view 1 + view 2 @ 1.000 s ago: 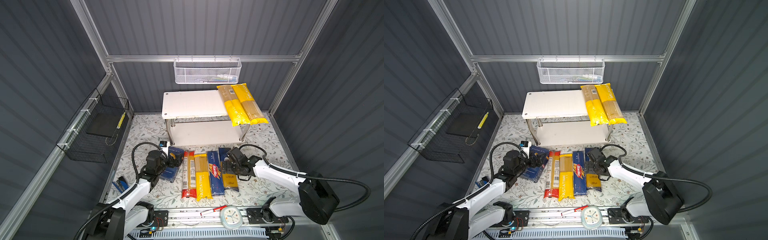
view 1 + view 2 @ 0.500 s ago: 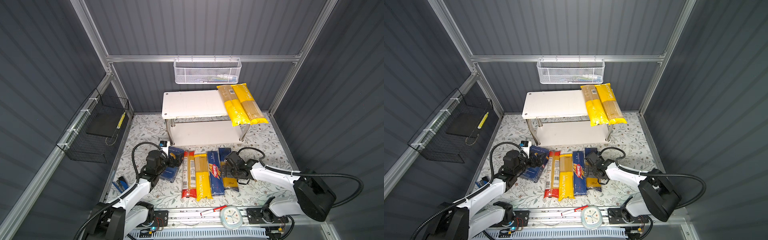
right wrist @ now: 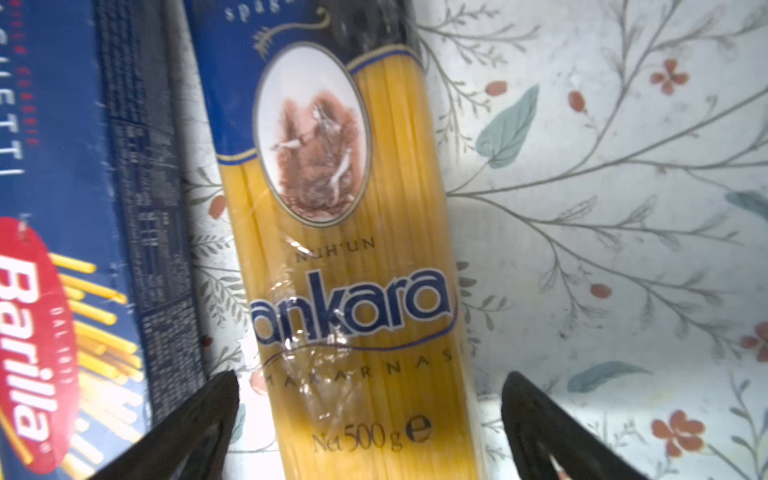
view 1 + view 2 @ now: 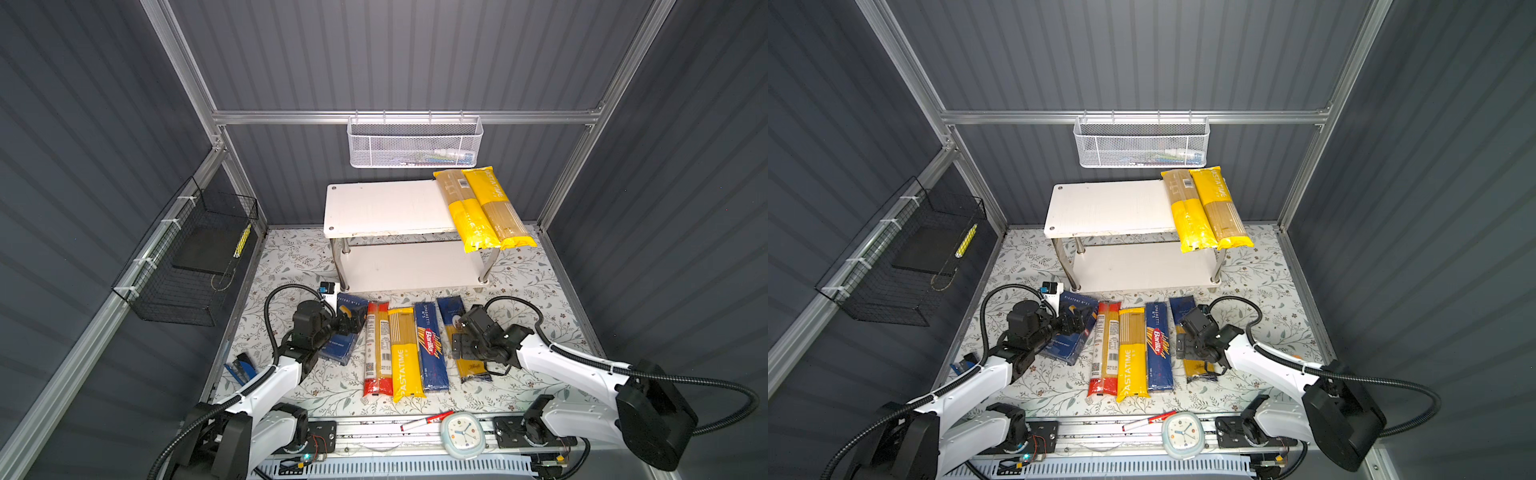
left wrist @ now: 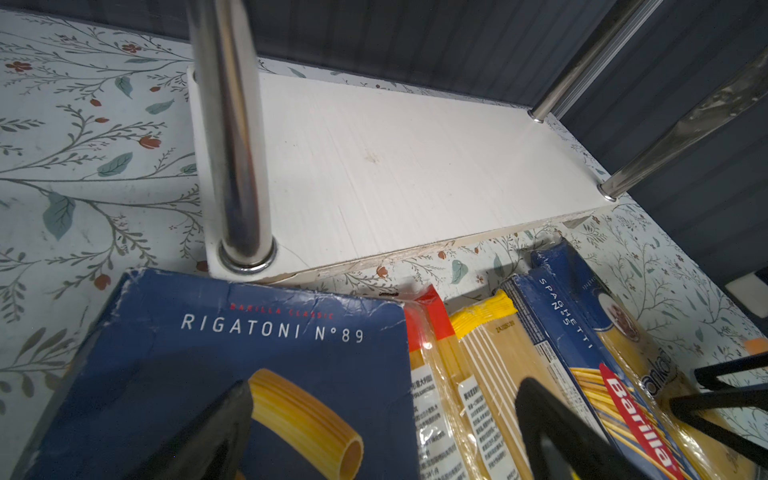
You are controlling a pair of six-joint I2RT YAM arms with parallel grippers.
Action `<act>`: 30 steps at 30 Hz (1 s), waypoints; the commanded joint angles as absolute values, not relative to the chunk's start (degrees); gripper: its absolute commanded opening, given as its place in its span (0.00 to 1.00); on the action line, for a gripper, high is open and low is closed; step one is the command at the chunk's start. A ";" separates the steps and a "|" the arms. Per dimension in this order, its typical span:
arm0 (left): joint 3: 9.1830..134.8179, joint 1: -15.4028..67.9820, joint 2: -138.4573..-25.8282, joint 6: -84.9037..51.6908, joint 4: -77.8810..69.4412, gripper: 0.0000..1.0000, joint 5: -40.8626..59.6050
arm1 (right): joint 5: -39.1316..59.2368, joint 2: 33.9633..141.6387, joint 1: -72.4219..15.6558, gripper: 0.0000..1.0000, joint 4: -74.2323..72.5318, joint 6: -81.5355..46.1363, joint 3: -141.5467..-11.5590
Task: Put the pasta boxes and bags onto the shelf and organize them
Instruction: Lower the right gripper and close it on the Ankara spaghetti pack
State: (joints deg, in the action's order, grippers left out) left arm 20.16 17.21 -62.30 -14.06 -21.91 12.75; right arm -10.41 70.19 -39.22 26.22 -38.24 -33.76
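shelf [image 4: 386, 205]: white | rigatoni box [image 5: 166, 357]: dark blue | ankara bag [image 3: 353, 299]: blue-yellow | mat [image 3: 602, 216]: floral

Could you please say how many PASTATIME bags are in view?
3 bags: two side by side on the shelf, top board's right end; one on the table between the red-ended bag and the spaghetti box. None appears hidden.

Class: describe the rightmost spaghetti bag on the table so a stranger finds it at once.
In front of the white two-tier shelf, pasta packs lie in a row. Take the right-end pack, beside the Barilla spaghetti box. Only it pairs a blue top with an oval picture and "ankara" lettering.
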 commanded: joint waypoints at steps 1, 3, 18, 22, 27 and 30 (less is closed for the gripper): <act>20.48 17.31 -62.42 -14.53 -22.11 1.00 13.94 | -8.95 72.37 -39.55 0.99 25.77 -36.43 -33.37; 20.39 17.31 -62.28 -14.50 -22.10 1.00 13.81 | -5.55 74.42 -39.60 0.99 24.95 -35.95 -33.93; 20.14 17.31 -61.15 -14.33 -21.62 1.00 13.28 | -8.93 79.15 -40.43 0.99 26.82 -39.08 -34.56; 20.22 17.34 -61.28 -14.42 -21.70 1.00 13.35 | -5.48 79.80 -40.52 0.99 23.03 -40.62 -32.66; 20.33 17.31 -61.41 -14.46 -21.61 1.00 13.29 | -4.62 80.12 -41.30 0.96 20.31 -42.33 -31.30; 20.21 17.31 -61.09 -14.42 -21.53 1.00 13.10 | -4.87 79.87 -41.74 0.93 20.13 -42.87 -30.90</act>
